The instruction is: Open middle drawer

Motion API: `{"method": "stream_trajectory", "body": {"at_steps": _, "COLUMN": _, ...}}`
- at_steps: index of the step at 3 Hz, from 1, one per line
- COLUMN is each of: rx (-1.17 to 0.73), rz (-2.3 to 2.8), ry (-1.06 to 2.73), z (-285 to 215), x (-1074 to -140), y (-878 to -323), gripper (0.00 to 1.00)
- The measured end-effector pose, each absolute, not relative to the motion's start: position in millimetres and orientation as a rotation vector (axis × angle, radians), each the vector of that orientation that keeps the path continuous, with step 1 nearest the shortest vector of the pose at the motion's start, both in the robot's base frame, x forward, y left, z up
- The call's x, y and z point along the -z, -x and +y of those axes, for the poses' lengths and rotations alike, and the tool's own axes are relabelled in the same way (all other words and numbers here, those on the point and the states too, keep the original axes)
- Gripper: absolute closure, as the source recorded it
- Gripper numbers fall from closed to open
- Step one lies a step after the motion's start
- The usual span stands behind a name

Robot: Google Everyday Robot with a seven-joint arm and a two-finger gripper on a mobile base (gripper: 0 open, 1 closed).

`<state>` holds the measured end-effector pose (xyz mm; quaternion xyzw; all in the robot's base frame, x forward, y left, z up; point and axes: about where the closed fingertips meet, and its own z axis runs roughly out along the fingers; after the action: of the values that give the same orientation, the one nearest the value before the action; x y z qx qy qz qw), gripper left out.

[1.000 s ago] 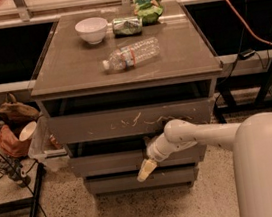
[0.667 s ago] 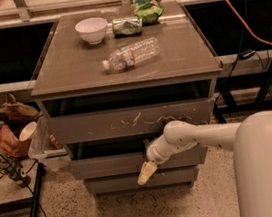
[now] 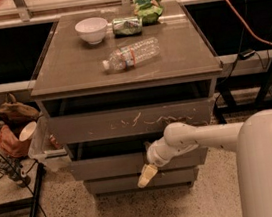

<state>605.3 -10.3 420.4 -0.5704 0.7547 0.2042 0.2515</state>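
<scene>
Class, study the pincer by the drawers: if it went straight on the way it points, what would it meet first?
Probably the speckled floor; the pincer, before the bottom drawer, slants down-left, but depth is unclear.

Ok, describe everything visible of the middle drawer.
The middle drawer shows a plain, flat, grey-brown front, low and wide, handle-less and almost unmarked, seemingly laminate. It sits level between the scratched top drawer and the narrower bottom drawer, a dark gap above its front. The robot's arm crosses its right part as seen, and the gripper hangs by its lower edge near the centre; contact cannot be told.
</scene>
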Motion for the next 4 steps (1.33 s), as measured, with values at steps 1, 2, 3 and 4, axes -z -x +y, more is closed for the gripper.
{"method": "stream_trajectory", "body": {"at_steps": 1, "rx": -0.584, "rz": 2.091, "ry": 1.595, "z": -9.2, "x": -424.3, "y": -584.4, "gripper": 0.0}}
{"method": "stream_trajectory", "body": {"at_steps": 2, "rx": -0.625, "rz": 2.159, "ry": 1.602, "z": -11.9, "x": -429.2, "y": -553.7, "gripper": 0.0}}
{"method": "stream_trajectory", "body": {"at_steps": 3, "rx": -0.677, "rz": 2.224, "ry": 1.585, "z": -14.0, "x": -436.9, "y": -524.3, "gripper": 0.0}}
{"method": "stream_trajectory", "body": {"at_steps": 4, "rx": -0.677, "rz": 2.224, "ry": 1.585, "z": -14.0, "x": -436.9, "y": -524.3, "gripper": 0.0}}
